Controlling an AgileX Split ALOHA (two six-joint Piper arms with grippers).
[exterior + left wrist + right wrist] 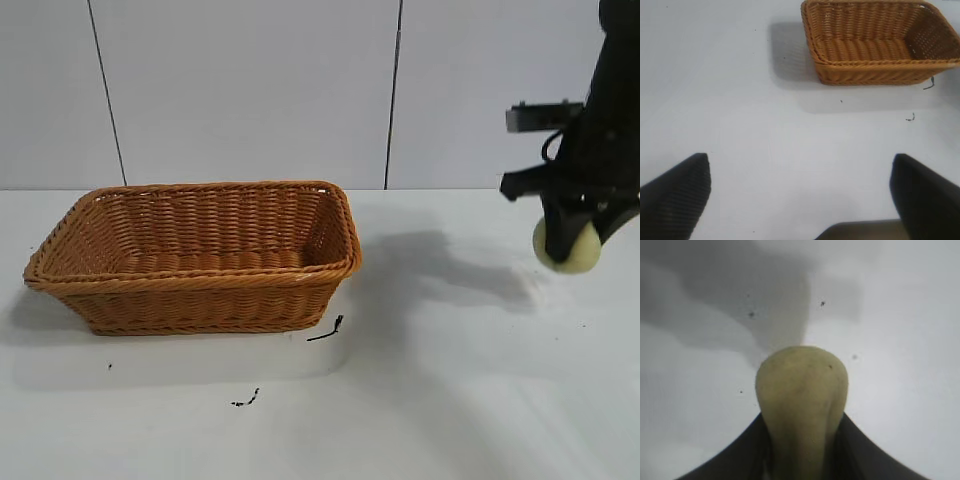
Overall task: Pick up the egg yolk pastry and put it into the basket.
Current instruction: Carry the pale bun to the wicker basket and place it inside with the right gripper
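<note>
While the right gripper (572, 240) pointed down at the right side of the table (450, 400), its two dark fingers (860, 450) were clenched on the egg yolk pastry (568, 250), a pale yellow lump, and held it above the white surface. Well apart from it, on the left side, the orange wicker basket (200, 290) stood upright with nothing inside. Well back from the basket, the left gripper (800, 195) hung over bare table with its fingers spread wide.
</note>
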